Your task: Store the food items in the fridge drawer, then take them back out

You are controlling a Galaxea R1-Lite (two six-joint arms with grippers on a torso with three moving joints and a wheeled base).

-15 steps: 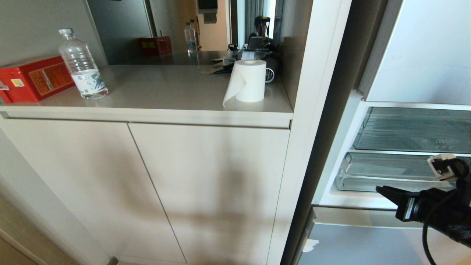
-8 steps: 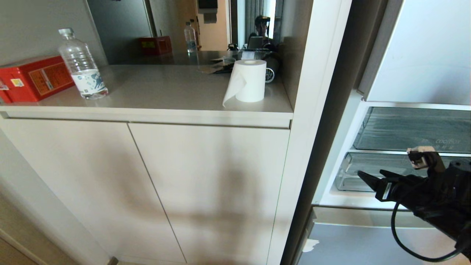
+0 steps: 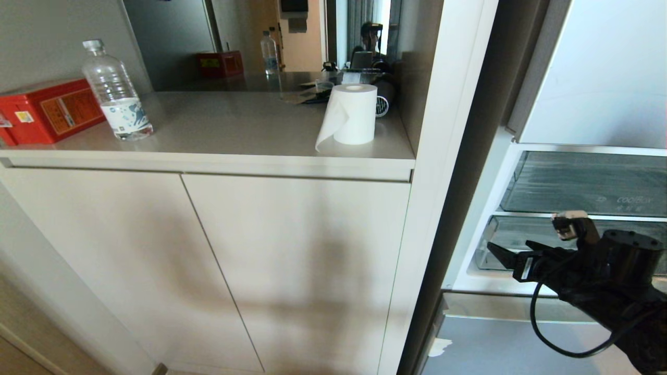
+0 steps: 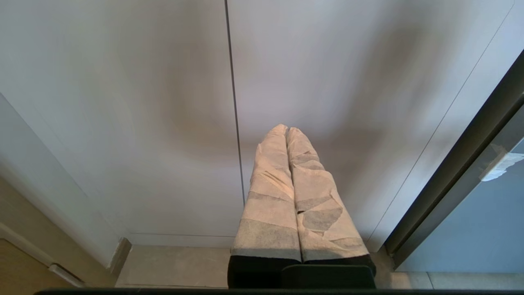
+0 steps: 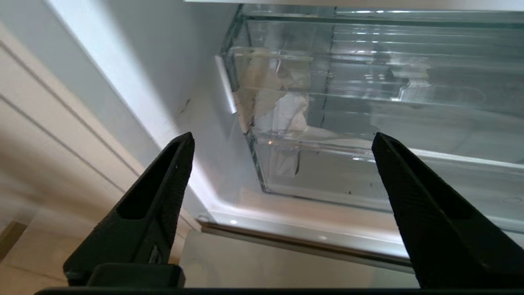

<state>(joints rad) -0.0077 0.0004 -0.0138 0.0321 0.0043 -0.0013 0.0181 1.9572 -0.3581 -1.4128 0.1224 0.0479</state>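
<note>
Nearest to us, our black right gripper (image 3: 513, 252) reached in from the lower right of the head view, its two pointed fingers (image 5: 157, 196) spread wide with nothing between them. It was aimed at the front left corner of the clear plastic fridge drawer (image 5: 368, 123), close to it but apart from it. That wide, shallow drawer (image 3: 526, 242) sat pushed into the open white fridge, with a white patch (image 5: 286, 110) on the grey front below it; we saw no fruit in it, though glare and reflections hid part of its floor. Above it lay a second clear tray with a ribbed floor (image 3: 583, 182).

Our left gripper (image 4: 286, 129), its fingers wrapped in pale tape and pressed together on nothing, hung low before the cream cabinet doors (image 4: 163, 102), well apart from the fridge.

Farther off, on the grey countertop (image 3: 234, 125), a white roll of paper towel (image 3: 351, 114) stood near the fridge side, while a clear plastic water bottle (image 3: 115, 94) and a red rectangular tin (image 3: 47, 112) stood at the far left end.
</note>
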